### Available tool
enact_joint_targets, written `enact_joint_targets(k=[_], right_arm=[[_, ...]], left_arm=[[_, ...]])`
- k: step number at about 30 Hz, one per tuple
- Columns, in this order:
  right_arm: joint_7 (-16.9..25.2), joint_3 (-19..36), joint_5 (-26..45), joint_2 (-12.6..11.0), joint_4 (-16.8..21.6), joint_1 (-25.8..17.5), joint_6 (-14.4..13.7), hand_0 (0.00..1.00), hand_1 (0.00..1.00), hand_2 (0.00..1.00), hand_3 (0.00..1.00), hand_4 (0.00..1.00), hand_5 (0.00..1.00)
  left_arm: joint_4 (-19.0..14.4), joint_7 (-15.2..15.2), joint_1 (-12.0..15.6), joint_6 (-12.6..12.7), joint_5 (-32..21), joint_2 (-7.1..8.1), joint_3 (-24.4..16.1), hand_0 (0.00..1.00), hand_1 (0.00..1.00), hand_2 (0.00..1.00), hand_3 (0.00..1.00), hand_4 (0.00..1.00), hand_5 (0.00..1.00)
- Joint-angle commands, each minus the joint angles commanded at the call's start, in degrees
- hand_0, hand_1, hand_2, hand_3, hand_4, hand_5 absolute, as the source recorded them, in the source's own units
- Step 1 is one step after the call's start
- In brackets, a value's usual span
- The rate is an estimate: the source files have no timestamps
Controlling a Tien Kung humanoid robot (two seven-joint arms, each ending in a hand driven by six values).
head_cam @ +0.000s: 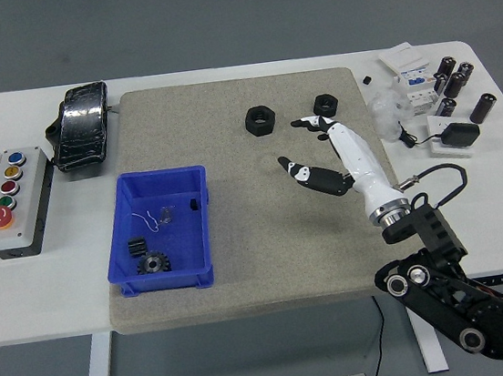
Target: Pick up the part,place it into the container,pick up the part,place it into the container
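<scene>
Two black hex nuts lie on the grey mat: a larger one (261, 120) and a smaller one (325, 105) to its right. A blue bin (160, 229) at the mat's left holds a black gear (154, 263) and a small black part (135, 247). My right hand (300, 147), white with black fingertips, is open and empty. It hovers over the mat just below and between the two nuts, with its fingers (305, 123) close to the smaller nut. The left arm is out of view.
A button box (2, 189) and a black pedal (81, 126) sit at the left. Capacitors (455, 80), a breaker (410, 75) and a black adapter (459, 135) lie at the right. The mat (252, 270) covers the table's middle.
</scene>
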Motion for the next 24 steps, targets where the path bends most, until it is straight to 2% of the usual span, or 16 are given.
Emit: enact_joint_targets(k=[1,2,6,12,16,24], right_arm=[[1.7,0.7,2.0,-0.2,0.5,-1.3,-0.2,0.719,0.756,0.761,0.701,0.797,0.362],[3.6,1.2,4.4,-0.4,0.9,-2.7,-0.2,0.695,0.709,0.726,0.676,0.824,0.371],[10.3,3.0,13.0,0.2,1.2,-6.9,1.1,0.695,0.709,0.726,0.676,0.824,0.371],[17.9,5.2,24.5,0.2,-2.4,-5.3,2.3,0.697,0.711,0.723,0.676,0.832,0.394],[19.5,7.1,29.7,0.3,-5.2,-3.7,2.9,0.698,0.710,0.722,0.675,0.833,0.408],[21.2,10.7,36.5,2.6,-9.1,-2.4,4.6,0.696,0.705,0.721,0.677,0.838,0.417]], left_arm=[[0.0,-0.1,0.0,0.1,0.0,0.17,-0.1,0.662,0.611,0.556,0.608,0.650,0.293],[0.0,-0.1,0.1,0.1,0.0,0.34,-0.2,0.663,0.611,0.556,0.607,0.651,0.294],[0.0,-0.3,0.2,0.2,0.0,0.76,-0.2,0.663,0.611,0.556,0.607,0.651,0.294],[0.0,-0.4,0.3,0.3,0.0,0.88,-0.1,0.663,0.611,0.556,0.609,0.650,0.292],[0.0,-0.5,0.3,0.2,0.0,1.09,0.2,0.663,0.611,0.556,0.607,0.651,0.293],[0.0,-0.5,1.1,0.0,0.0,1.29,0.1,0.663,0.611,0.556,0.608,0.657,0.297]])
